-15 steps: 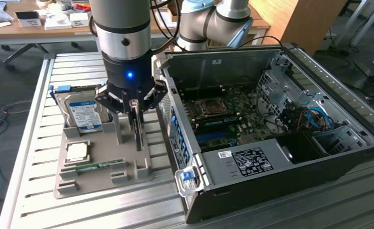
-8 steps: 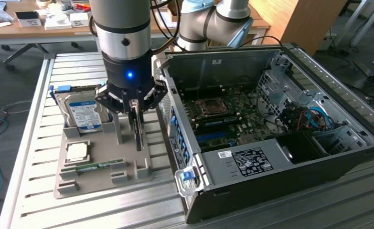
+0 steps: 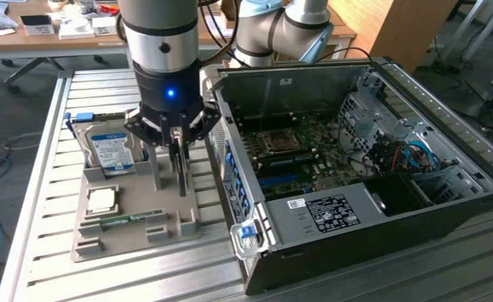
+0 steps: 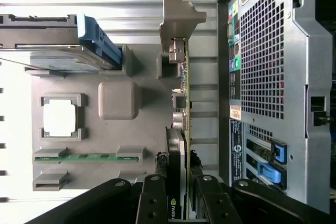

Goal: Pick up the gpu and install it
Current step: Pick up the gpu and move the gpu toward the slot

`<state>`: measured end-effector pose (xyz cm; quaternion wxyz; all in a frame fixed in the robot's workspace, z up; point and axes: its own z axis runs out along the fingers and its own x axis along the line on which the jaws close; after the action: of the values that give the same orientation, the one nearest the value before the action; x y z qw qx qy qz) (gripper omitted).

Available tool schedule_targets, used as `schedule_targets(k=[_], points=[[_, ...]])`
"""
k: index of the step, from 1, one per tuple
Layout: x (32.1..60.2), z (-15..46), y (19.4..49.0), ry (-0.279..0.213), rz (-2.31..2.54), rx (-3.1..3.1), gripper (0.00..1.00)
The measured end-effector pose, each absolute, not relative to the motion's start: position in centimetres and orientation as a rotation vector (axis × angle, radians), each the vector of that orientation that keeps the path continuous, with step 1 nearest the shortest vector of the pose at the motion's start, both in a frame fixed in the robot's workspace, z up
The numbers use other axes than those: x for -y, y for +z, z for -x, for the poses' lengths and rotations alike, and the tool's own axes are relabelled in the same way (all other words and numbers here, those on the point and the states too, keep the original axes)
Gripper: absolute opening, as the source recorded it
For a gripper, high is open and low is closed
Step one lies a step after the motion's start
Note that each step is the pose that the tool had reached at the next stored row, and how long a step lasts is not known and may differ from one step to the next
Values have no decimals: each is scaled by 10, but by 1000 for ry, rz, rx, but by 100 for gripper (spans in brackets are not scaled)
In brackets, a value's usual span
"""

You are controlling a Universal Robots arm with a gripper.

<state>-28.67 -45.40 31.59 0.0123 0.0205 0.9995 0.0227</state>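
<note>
**ITEM:** gpu (image 3: 181, 170) (image 4: 184, 103). Thin flat expansion card, seen edge-on in the wrist view. Small components along the board, bent metal bracket (image 4: 178, 17) at the end away from the pincer.

**LOCATION:** Upright in the pincer, held in the air above the grey holder tray (image 3: 133, 242) (image 4: 118, 100), on the slatted metal bench (image 3: 103, 94). Over the side of the tray nearest the open computer case (image 3: 447, 214) (image 4: 268, 77). Lower edge apparently out of the slot; lifted clear, as far as can be told.

**PINCER** (image 3: 176, 146) (image 4: 179, 167)**:** Low over the card's upper edge. Fingertips (image 4: 160, 161) one on each face, apparently pressed against the board. Judged clenched on the gpu.

**HANDLING (judgement):**
- Probably light, and rigid enough to be carried by one edge, yet fragile.
- Thin, so prone to tilting or twisting between the pads if gripped off-centre.
- Smooth faces, possibly slippery.
- Best held across the two flat faces near the upper edge, as here.
- Best kept clear of the bracket, the small parts and the lower contact edge.
- No tolerance for bending or scraping against the slot walls.

**NEIGHBOURS IN TRAY:**
- Hard drive (image 3: 112, 151) (image 4: 58, 40) with blue-white label, propped at one end.
- Square processor chip (image 3: 102, 201) (image 4: 59, 119).
- Narrow green RAM stick (image 3: 133, 219) (image 4: 86, 157).
- All apart from the card.

**CASE:** Side panel off, motherboard (image 3: 301, 151) exposed inside.
</note>
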Motion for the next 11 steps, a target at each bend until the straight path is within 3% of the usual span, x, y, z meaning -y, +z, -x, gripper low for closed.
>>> schedule_targets(k=[11], points=[[454, 287, 327, 71, -64, -3116, 27]])
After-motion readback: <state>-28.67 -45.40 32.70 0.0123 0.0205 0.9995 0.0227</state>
